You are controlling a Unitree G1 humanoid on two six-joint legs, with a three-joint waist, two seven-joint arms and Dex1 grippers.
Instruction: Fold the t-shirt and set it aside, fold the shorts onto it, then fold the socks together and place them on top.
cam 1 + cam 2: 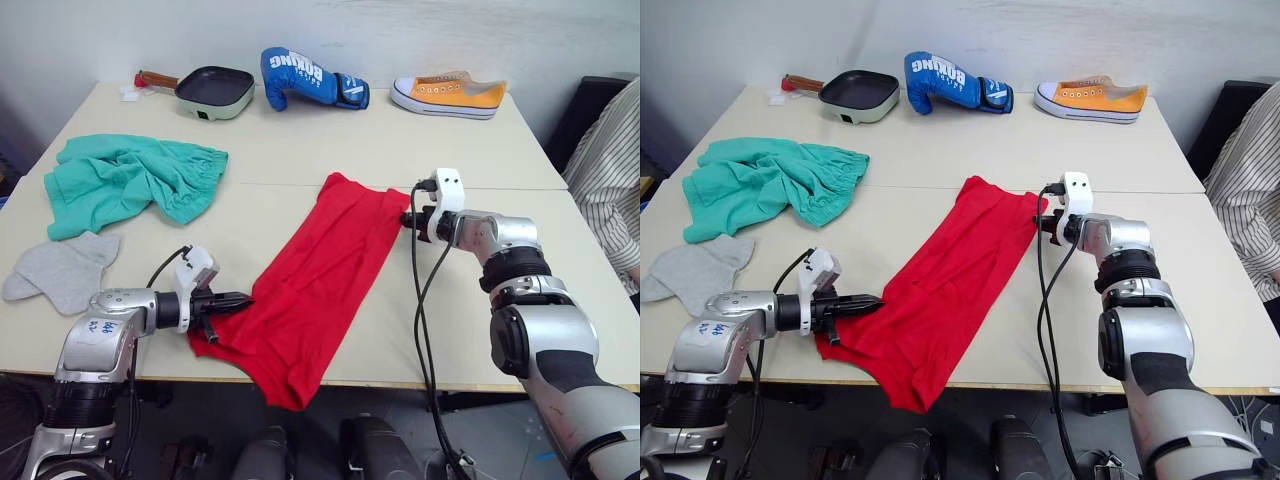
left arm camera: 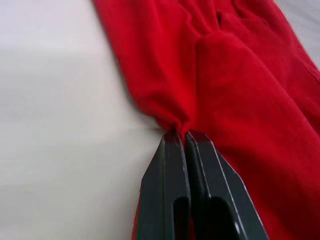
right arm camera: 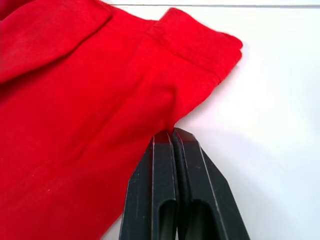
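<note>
T-shirt [image 1: 315,285] first: it lies as a long, narrow red strip on the desk [image 1: 300,150], its long axis running diagonally from the near edge, where its lower end hangs over, up to the far right. All other places here are given from the shirt.

Nearest, at its near left edge, the left hand [image 1: 232,299] points into the cloth from the left, fingers pressed together on a pinch of red fabric; the left wrist view shows the shirt bunching into the fingertips [image 2: 175,142]. Farther along, at its far right edge close to the upper corner, the right hand [image 1: 408,222] comes in from the right, fingers likewise pressed together on the hem. So each hand holds an opposite long side, the left near the bottom, the right near the top, with the shirt stretched between them.

My judgement is that the coming fold turns on this axis: bringing one end over the other along the diagonal would halve the strip.

Left of the shirt lie the grey socks [image 1: 62,270], and beyond them the green shorts [image 1: 125,180], both well apart from it and untouched.
</note>
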